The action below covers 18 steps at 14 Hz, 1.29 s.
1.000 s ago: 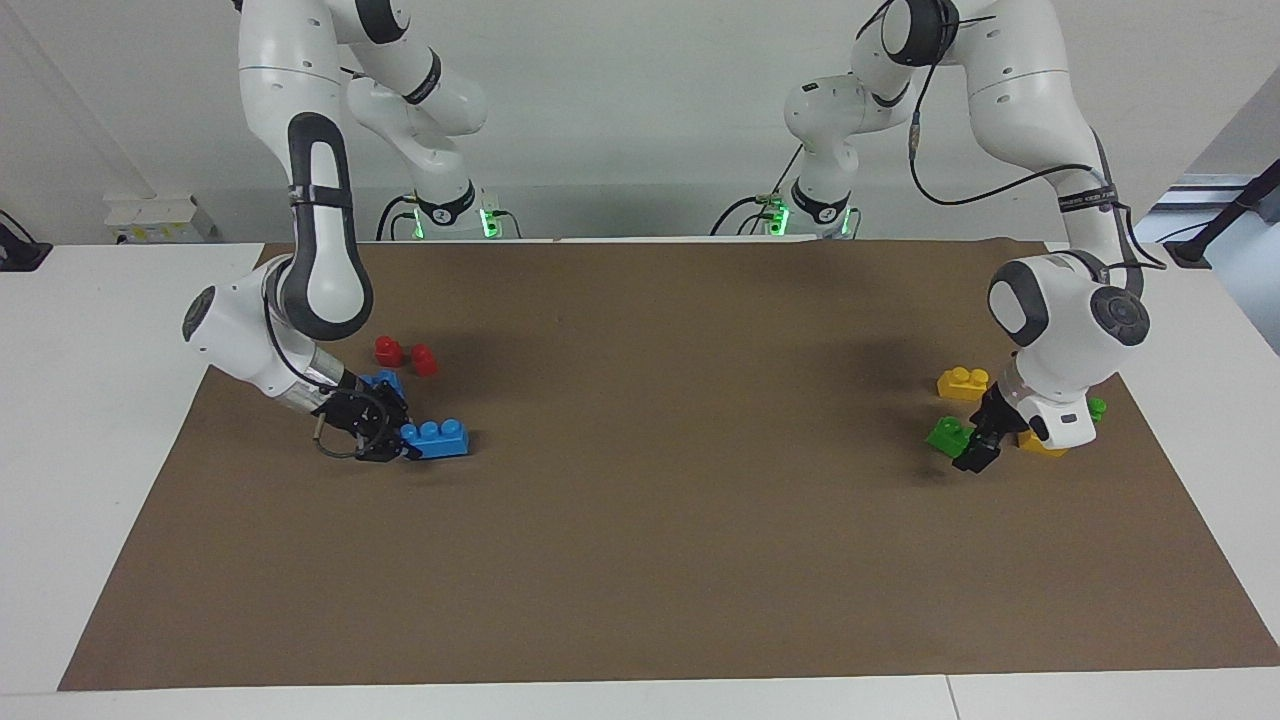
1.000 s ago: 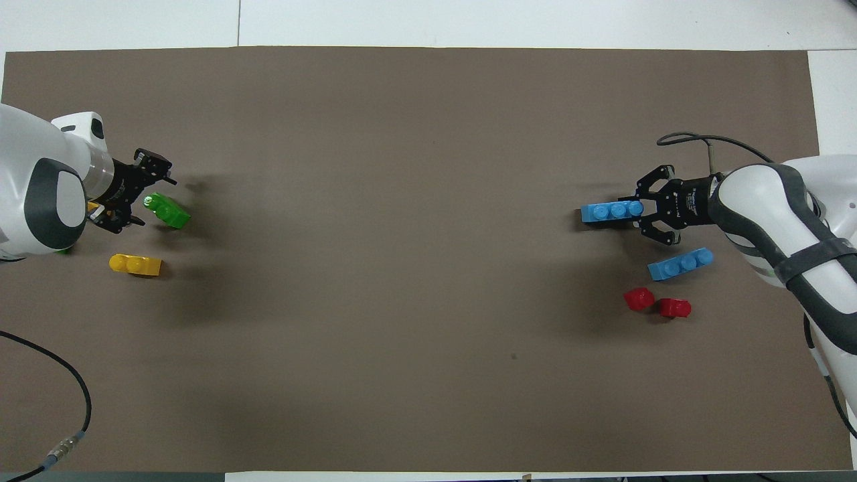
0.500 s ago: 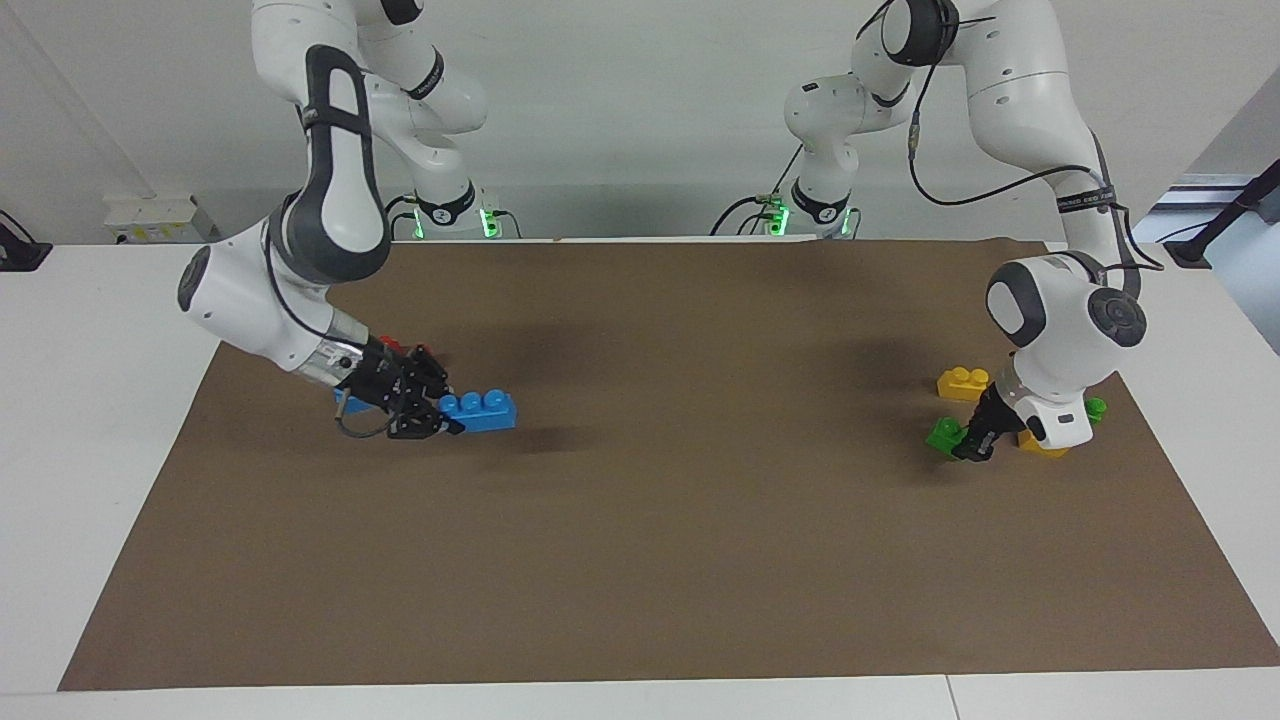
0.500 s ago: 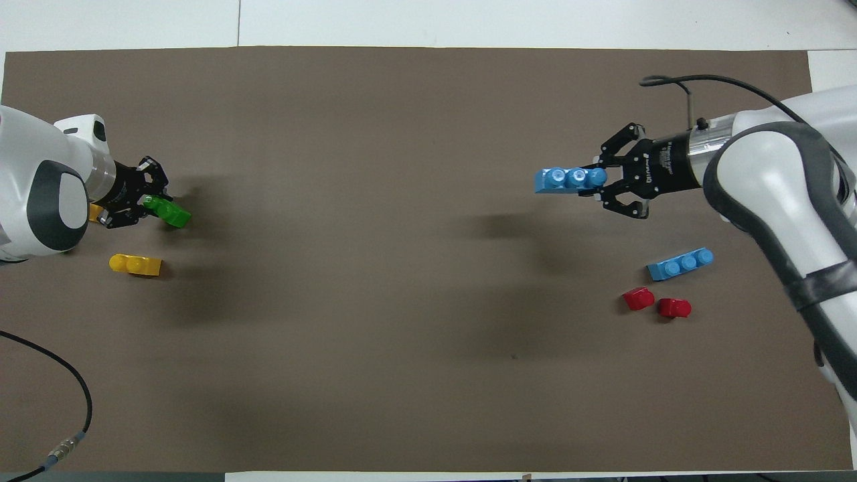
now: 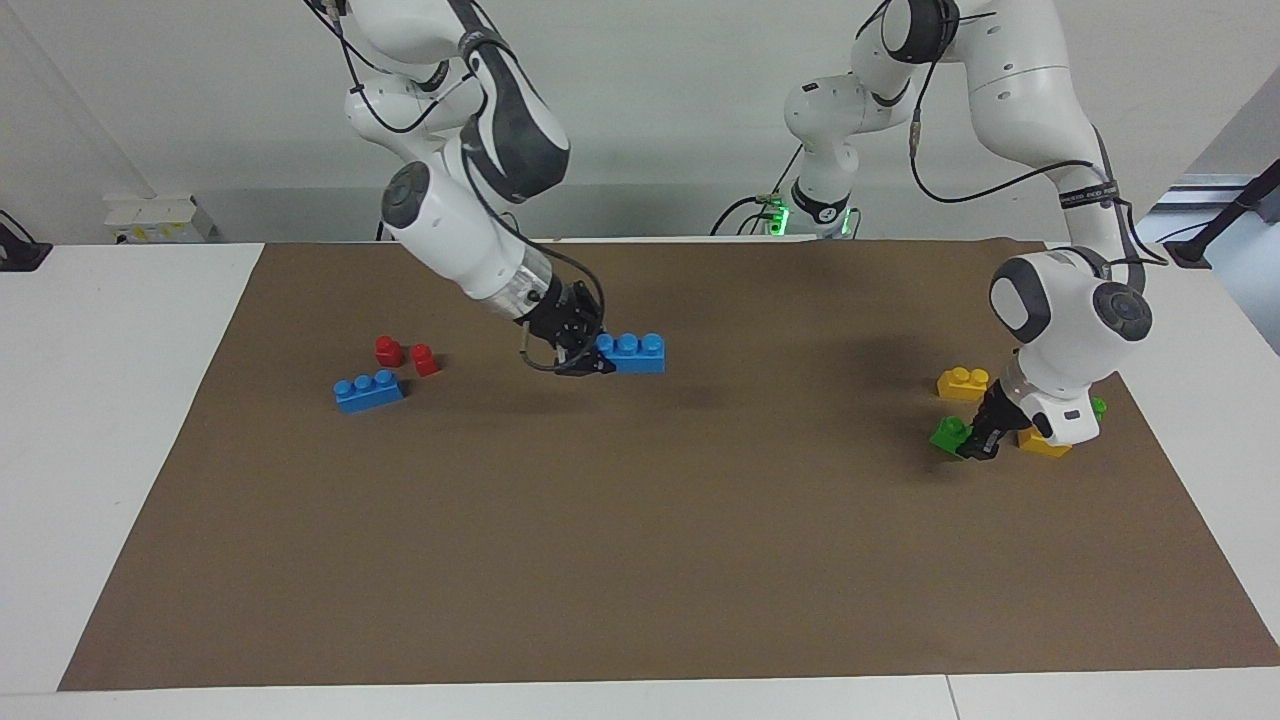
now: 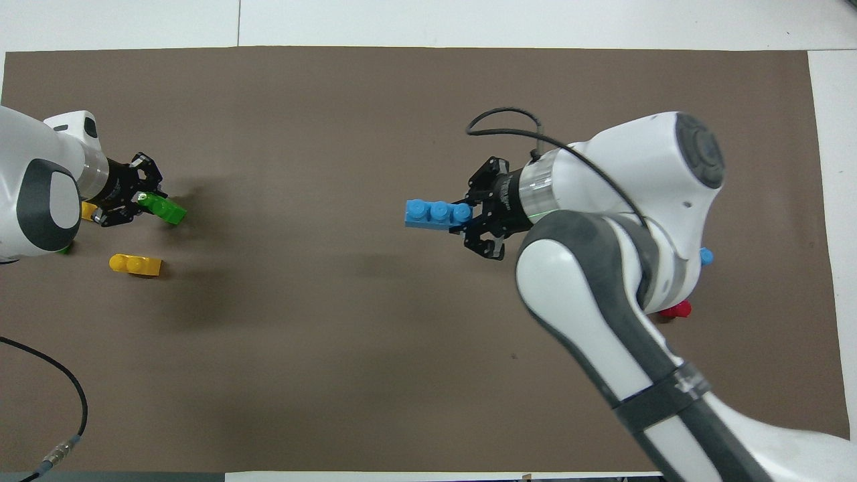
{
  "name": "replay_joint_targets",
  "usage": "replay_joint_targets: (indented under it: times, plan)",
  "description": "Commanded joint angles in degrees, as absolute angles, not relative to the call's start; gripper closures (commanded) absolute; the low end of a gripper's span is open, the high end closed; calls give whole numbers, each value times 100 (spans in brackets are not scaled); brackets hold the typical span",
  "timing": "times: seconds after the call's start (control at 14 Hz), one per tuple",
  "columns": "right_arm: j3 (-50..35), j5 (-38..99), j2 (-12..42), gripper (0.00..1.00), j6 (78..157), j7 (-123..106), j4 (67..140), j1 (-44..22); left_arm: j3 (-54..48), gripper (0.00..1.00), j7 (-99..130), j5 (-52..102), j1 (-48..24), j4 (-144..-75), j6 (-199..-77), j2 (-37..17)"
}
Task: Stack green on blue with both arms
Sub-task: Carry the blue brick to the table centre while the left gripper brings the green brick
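Right gripper [image 5: 590,357] up in the air over the middle of the brown mat [image 5: 640,560], fingers clamped on one end of a blue brick [image 5: 632,352], studs up. Left gripper [image 5: 978,443] down low near the table edge at the left arm's end, fingers pinched on a green brick [image 5: 947,433] on the mat. Second blue brick [image 5: 368,390] lying near the right arm's edge beside two red pieces [image 5: 405,355]. Yellow brick [image 5: 964,382] just beside the green.

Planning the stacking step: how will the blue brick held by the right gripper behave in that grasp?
Probably rigid: the blue brick juts out level from the right gripper without sagging. Likely light, being held by one end. Its smooth plastic might pivot when the green brick is pressed on.
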<state>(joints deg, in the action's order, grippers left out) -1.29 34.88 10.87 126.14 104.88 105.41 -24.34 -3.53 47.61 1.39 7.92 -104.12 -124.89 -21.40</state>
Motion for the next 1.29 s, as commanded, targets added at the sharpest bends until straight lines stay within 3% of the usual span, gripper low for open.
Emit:
replay_joint_targets:
  times: [0.0, 0.29, 0.57, 1.0, 1.21]
  plan:
    - [-114, 3393, 862, 100, 13418, 10741, 11239, -2742, -369, 100, 5158, 149, 756, -10529, -12087, -1601]
    - [-132, 3436, 835, 100, 13938, 10101, 11881, -3233, -413, 100, 5641, 545, 730, -10477, -11304, -881]
    - [-149, 3786, 1107, 100, 14431, 9608, 12067, -3585, -422, 100, 6799, 554, 177, -10398, -10872, -353]
    - [-141, 4992, 1397, 100, 14871, 8438, 12182, -3752, -422, 100, 8558, 545, -728, -10450, -10502, 53]
    - [-141, 5001, 1485, 100, 15116, 8682, 12217, -3823, -413, 100, 9279, 545, -1421, -11097, -10843, 385]
